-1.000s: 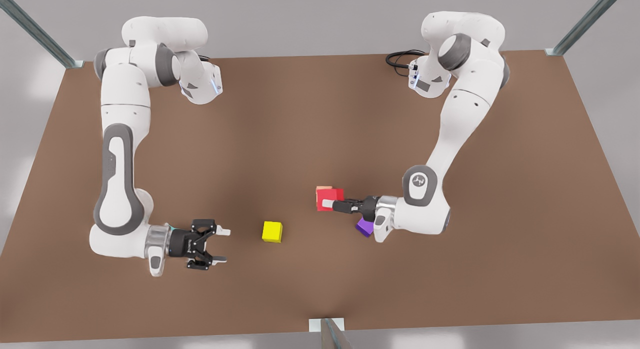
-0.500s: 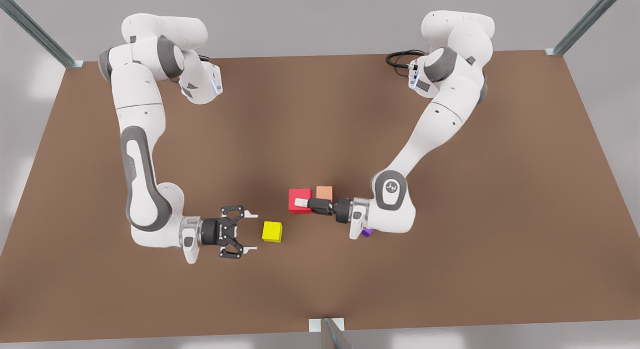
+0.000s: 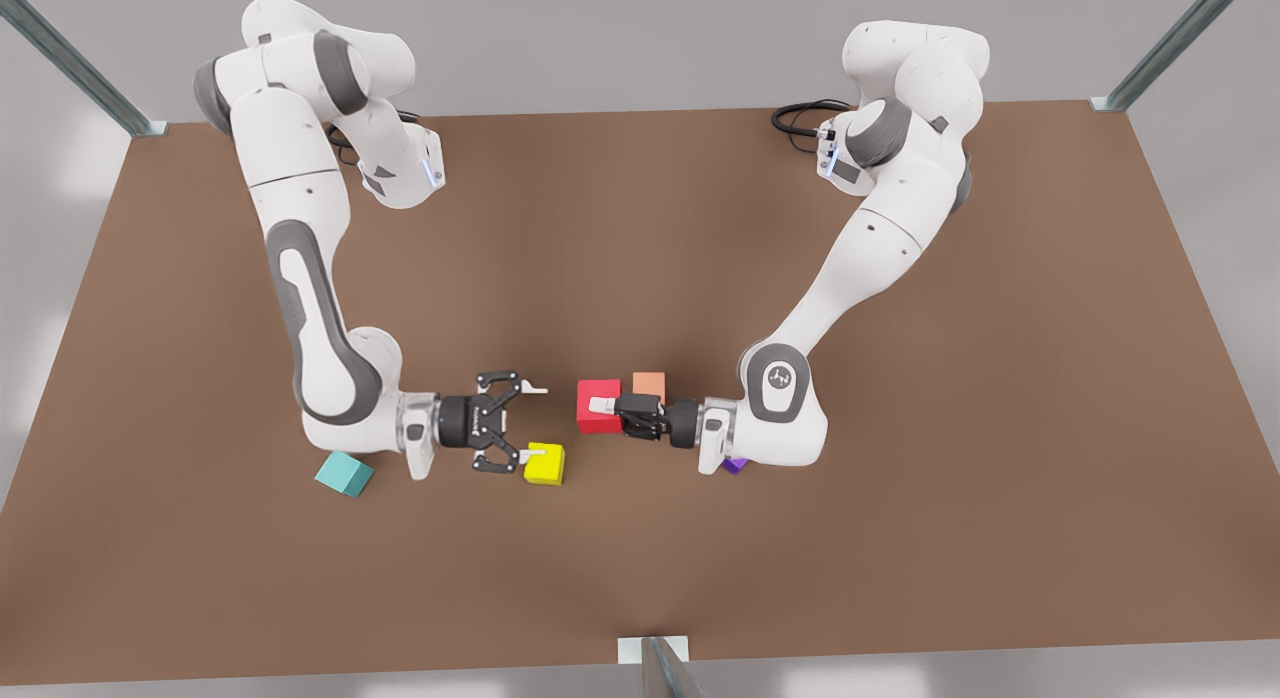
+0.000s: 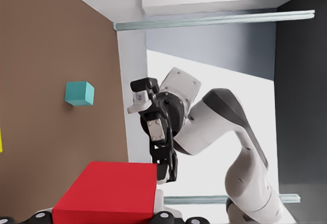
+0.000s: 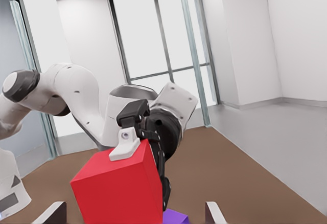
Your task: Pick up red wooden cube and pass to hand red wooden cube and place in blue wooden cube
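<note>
— Cubes, from the left?
— Blue wooden cube (image 3: 343, 474) lies lower left on the surface (image 3: 640, 238). Right claw (image 3: 535, 423) gapes wide, left of centre.
— And red?
— Red wooden cube (image 3: 592, 423) is mid-frame, pinched by left claw (image 3: 603, 408).
</note>
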Tool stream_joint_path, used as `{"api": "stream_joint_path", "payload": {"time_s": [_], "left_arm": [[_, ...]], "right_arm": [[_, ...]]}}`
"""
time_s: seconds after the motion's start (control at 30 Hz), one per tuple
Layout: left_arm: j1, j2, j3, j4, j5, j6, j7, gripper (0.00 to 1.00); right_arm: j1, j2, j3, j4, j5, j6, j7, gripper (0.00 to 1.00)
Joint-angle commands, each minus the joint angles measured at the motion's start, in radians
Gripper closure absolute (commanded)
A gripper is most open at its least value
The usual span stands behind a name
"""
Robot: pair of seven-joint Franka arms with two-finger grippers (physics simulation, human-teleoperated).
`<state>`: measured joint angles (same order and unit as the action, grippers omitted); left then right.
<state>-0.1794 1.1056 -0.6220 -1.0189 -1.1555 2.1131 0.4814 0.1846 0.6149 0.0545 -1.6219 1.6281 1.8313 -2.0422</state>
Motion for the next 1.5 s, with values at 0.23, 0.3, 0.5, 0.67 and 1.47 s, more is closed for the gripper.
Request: {"api": "stream_joint_path", "payload": {"time_s": [0.23,0.3,0.5,0.67,1.47], "left_arm": [[0.0,-0.003,-0.001,-0.001,-0.018,-0.008,0.183,0.45],[0.0,-0.001,-0.001,-0.001,-0.018,-0.007,0.183,0.45],[0.0,0.0,-0.001,-0.001,-0.018,-0.007,0.183,0.45],[0.0,-0.001,-0.001,-0.001,-0.018,-0.007,0.181,0.45],[-0.003,0.0,-0.001,-0.001,-0.041,-0.005,0.181,0.45]], "right_arm": [[0.044,-0.001,0.001,-0.004,0.056,0.066,-0.174,0.0],[0.045,-0.003,0.001,-0.006,0.056,0.066,-0.174,0.0],[0.044,-0.02,0.008,-0.033,0.056,0.062,-0.174,0.0],[0.044,-0.047,0.008,-0.073,0.056,0.057,-0.174,0.0],[0.056,-0.017,0.064,-0.062,0.118,0.114,-0.167,0.0]]}}
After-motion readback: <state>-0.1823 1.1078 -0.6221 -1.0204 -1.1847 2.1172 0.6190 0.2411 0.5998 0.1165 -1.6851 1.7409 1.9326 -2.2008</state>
